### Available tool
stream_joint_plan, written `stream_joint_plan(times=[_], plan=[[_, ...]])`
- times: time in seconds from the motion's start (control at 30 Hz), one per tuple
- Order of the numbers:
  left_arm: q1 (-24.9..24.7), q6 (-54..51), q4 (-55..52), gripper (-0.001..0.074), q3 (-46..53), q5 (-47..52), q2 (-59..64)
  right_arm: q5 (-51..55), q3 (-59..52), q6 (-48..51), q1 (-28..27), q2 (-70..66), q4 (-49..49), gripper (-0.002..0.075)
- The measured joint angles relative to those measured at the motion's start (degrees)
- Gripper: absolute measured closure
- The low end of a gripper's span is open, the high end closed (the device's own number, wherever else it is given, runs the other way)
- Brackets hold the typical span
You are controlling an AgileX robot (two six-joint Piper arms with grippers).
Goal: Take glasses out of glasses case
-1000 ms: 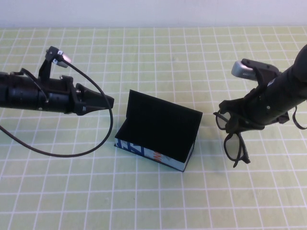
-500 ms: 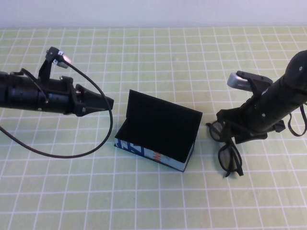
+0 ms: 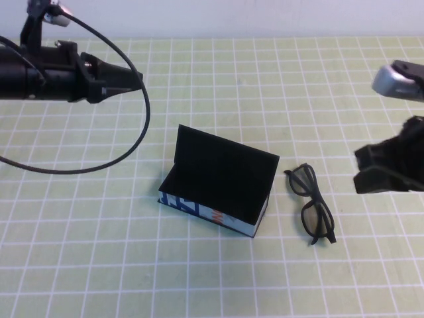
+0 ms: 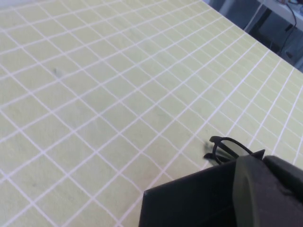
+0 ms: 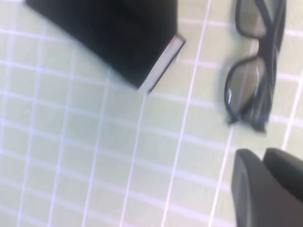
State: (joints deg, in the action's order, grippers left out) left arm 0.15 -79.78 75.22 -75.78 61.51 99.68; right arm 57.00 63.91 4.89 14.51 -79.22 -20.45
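Observation:
The glasses case (image 3: pixel 218 182) stands open in the middle of the mat, its black lid up and its black inside empty. The black glasses (image 3: pixel 311 204) lie folded up on the mat just right of the case, touching nothing. My right gripper (image 3: pixel 363 169) hangs raised at the right edge, apart from the glasses, fingers close together and empty. In the right wrist view the glasses (image 5: pixel 255 66) and a case corner (image 5: pixel 118 33) lie beyond the gripper (image 5: pixel 263 155). My left gripper (image 3: pixel 136 78) is shut and empty, high at the far left.
A black cable (image 3: pixel 126 139) loops down from the left arm over the mat, left of the case. The left wrist view shows the case lid (image 4: pixel 189 201), the glasses (image 4: pixel 227 145) behind it and the table's far edge.
My right gripper has let go of the glasses, which now lie on the mat, and has pulled back up to the right. My left arm has moved up toward the far left.

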Motion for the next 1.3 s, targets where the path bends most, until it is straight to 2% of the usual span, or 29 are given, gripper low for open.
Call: stream_joint_plan(times=[0.13,0.3,0.5,0.67,0.83,1.0,1.17,1.3], plan=[[0.00,0.57,-0.18,0.0739,1.59,-1.98,-5.05,0.00,-7.54,-1.19,-0.12,14.67,0.54,0.0728],[0.00,0.10,0.22,0.0739,10.28,-8.44,-15.21,2.18,-14.01,-2.97,-0.12,32.93,0.80,0.0739],[0.00,-1.97,2.07,0.0739,27.42,-17.30,-35.57,2.97,-19.42,-3.69,-0.12,51.01,1.02,0.0741],[0.00,-3.68,3.55,0.0739,41.78,-24.21,-56.43,-3.25,-25.54,-3.34,-0.12,62.85,1.02,0.0742],[0.00,-1.95,4.03,0.0739,53.92,-33.49,-79.67,-14.37,-33.23,0.40,-0.12,68.31,-1.49,0.0742],[0.00,2.19,4.38,0.0739,62.82,-39.52,-98.14,-27.64,-41.25,10.42,-0.12,67.88,-11.53,0.0742],[0.00,7.25,3.56,0.0739,66.67,-38.48,-97.77,-40.75,-46.60,24.31,-0.12,66.78,-22.71,0.0742],[0.00,7.33,3.08,0.0739,67.38,-39.29,-94.15,-43.39,-47.63,27.81,-0.12,66.19,-25.31,0.0742]])
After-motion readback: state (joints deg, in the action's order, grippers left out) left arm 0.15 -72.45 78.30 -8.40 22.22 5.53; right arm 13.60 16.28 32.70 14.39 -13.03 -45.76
